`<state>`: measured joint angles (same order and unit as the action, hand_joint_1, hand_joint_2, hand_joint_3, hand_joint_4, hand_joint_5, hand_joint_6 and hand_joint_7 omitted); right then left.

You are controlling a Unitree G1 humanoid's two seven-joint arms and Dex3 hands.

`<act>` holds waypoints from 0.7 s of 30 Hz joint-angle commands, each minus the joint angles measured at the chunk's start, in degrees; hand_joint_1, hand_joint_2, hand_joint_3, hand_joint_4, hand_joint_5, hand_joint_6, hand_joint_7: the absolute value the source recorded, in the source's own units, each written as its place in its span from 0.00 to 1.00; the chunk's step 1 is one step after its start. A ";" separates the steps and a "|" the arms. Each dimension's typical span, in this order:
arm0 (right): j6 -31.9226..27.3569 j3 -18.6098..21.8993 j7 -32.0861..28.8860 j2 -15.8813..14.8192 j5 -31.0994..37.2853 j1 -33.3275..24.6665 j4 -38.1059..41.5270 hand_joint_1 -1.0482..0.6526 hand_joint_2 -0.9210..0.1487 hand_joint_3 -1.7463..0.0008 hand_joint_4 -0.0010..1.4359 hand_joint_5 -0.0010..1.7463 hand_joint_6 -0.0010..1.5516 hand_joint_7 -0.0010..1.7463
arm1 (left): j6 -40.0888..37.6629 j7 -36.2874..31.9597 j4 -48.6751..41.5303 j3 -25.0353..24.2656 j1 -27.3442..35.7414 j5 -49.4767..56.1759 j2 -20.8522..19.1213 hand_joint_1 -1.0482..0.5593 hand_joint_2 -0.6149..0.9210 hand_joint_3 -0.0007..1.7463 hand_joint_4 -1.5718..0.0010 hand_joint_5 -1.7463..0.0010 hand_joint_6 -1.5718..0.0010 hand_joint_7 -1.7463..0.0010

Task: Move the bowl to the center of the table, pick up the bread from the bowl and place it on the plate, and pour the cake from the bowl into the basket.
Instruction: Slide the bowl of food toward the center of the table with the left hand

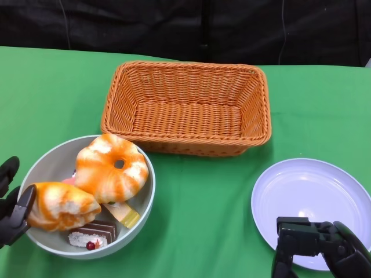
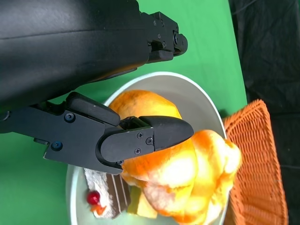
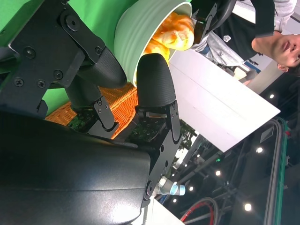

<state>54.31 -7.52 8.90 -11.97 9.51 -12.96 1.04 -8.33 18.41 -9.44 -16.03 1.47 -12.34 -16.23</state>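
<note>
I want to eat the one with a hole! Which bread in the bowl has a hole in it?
The ring-shaped bread, lying toward the basket side of the bowl. The other bread, by the left hand, is a plain lump with no hole.

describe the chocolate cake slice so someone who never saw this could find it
Start at the grey bowl at the table's near left, in front of the wicker basket. The cake slice lies at its near edge, under the orange breads: brown and white layers, with a red cherry.
</note>
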 commanded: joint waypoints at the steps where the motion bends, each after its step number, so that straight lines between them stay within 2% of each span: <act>1: 0.10 0.54 -0.07 -0.84 -0.60 -0.13 -0.25 0.58 0.73 0.00 0.62 0.98 0.49 0.87 | -1.68 2.86 -0.86 -0.41 -1.17 -2.40 -1.65 0.19 1.00 0.34 0.95 0.98 1.00 1.00; 4: -0.12 0.37 0.36 -1.11 -1.20 -0.19 -0.36 0.58 0.73 0.00 0.62 0.99 0.49 0.87 | -8.83 9.55 -2.41 -2.26 -3.09 -10.40 -2.42 0.19 1.00 0.32 0.97 0.99 1.00 1.00; 6: -0.12 0.39 0.44 -1.12 -1.27 -0.22 -0.40 0.59 0.73 0.00 0.61 0.99 0.49 0.87 | -11.94 11.25 -3.01 -3.17 -3.82 -13.61 -2.55 0.20 1.00 0.33 0.98 1.00 1.00 1.00; 13: -0.23 0.45 0.30 -0.81 -0.95 -0.34 -0.59 0.57 0.72 0.00 0.62 0.98 0.49 0.88 | -13.83 14.92 -4.57 -2.67 -4.44 -15.17 -3.75 0.19 1.00 0.35 1.00 1.00 1.00 1.00; 21: -0.40 0.46 0.22 -0.69 -0.57 -0.63 -1.19 0.59 0.73 0.00 0.61 0.98 0.49 0.87 | -15.52 16.62 -1.79 -0.75 -3.77 -15.26 -3.74 0.18 1.00 0.36 1.00 1.00 1.00 1.00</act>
<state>54.30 -7.24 9.16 -12.03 9.39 -13.12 0.77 -23.29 33.81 -12.33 -17.46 -2.79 -27.42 -19.02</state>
